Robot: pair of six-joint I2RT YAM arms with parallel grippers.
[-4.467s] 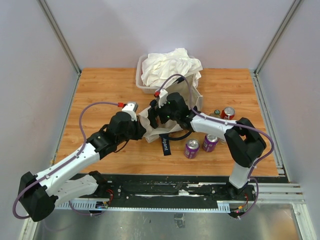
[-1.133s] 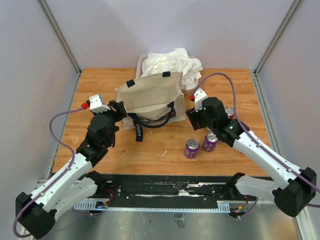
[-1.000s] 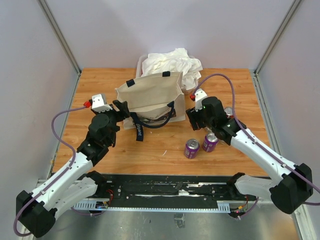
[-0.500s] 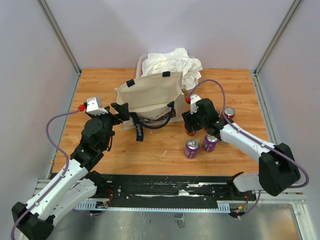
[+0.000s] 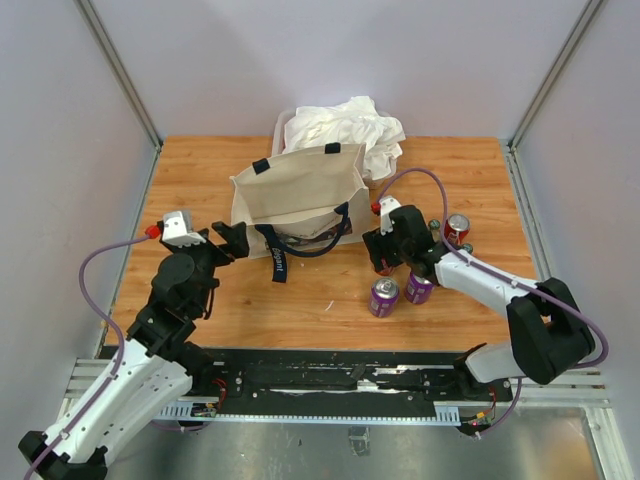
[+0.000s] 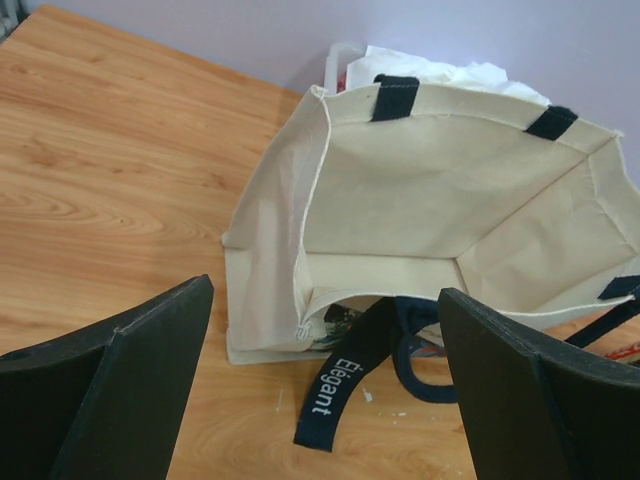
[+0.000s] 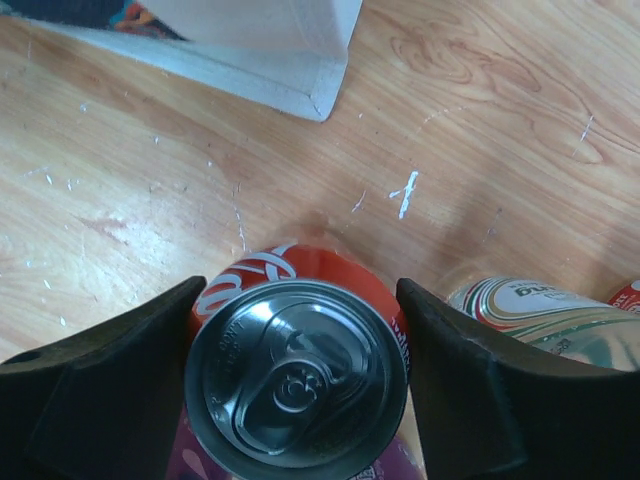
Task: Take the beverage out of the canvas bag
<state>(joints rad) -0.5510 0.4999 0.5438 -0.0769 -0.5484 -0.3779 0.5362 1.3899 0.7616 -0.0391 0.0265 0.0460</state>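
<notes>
The cream canvas bag (image 5: 300, 190) stands at the table's middle, its mouth toward the arms and a navy strap (image 5: 275, 262) trailing out. The left wrist view shows the canvas bag (image 6: 420, 190) ahead, and my left gripper (image 6: 325, 290) is wide open and holds nothing. In the top view, my left gripper (image 5: 228, 238) hangs left of the bag. A red cola can (image 7: 300, 390), the beverage, stands upright on the wood right of the bag's corner (image 7: 290, 50). My right gripper (image 7: 300, 285) straddles it, its fingers close beside the can's sides. From above, my right gripper (image 5: 384, 252) covers most of the can.
Two purple cans (image 5: 384, 297) (image 5: 420, 288) stand just near of my right gripper. A red can (image 5: 457, 227) and a green-striped can (image 7: 530, 310) are to its right. A clear tub heaped with white cloth (image 5: 340, 125) sits behind the bag.
My left arm has pulled back from the bag toward the left, jaws wider. My right arm carried the red can right and down onto the wood by the purple cans, and its jaws widened.
</notes>
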